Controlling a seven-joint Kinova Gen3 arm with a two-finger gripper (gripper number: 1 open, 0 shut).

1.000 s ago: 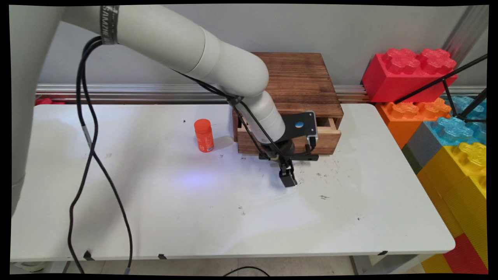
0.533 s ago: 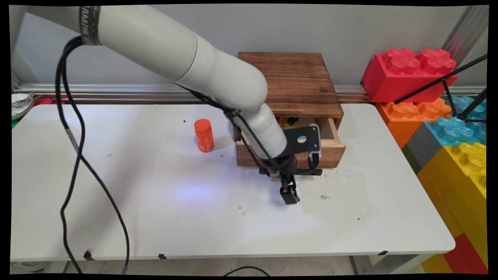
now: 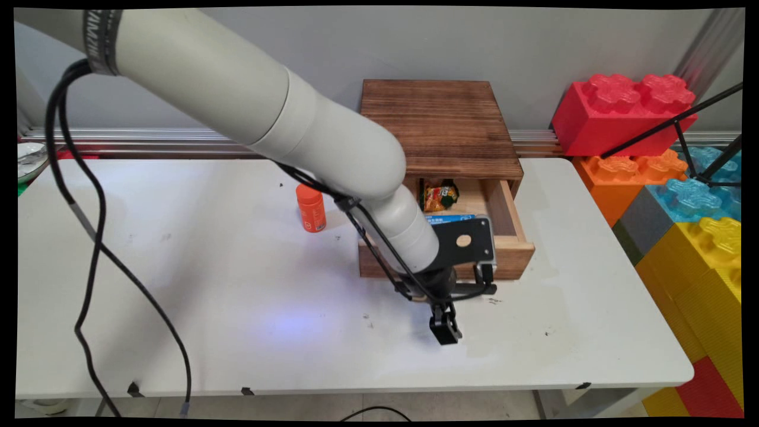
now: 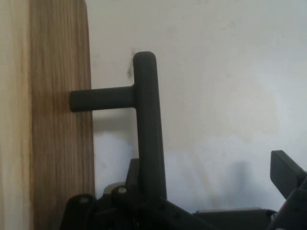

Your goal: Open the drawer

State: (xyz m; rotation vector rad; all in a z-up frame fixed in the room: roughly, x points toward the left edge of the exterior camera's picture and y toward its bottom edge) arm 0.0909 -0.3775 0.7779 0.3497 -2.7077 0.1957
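Drawer [image 3: 504,237] pulled out; end effector [image 3: 445,329] apparently hooked on its handle [image 4: 146,124]; gripper open.

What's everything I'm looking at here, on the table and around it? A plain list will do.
Table: one, white, fills most of the main view.
Wooden box: one, dark brown, at the table's far edge by the wall.
Drawer: one, light wood, pulled out of the box toward the camera.
Handle: one, black bar on the drawer's front.
Snack packet: one, orange and yellow, at the back of the drawer.
Blue item: one, in the drawer, mostly hidden.
Bottle: one, orange, upright, left of the box.
Giant bricks: several, red, orange, blue, yellow, right of the table.
Arm: one, white, black cables.
Gripper: one, black, at the handle.
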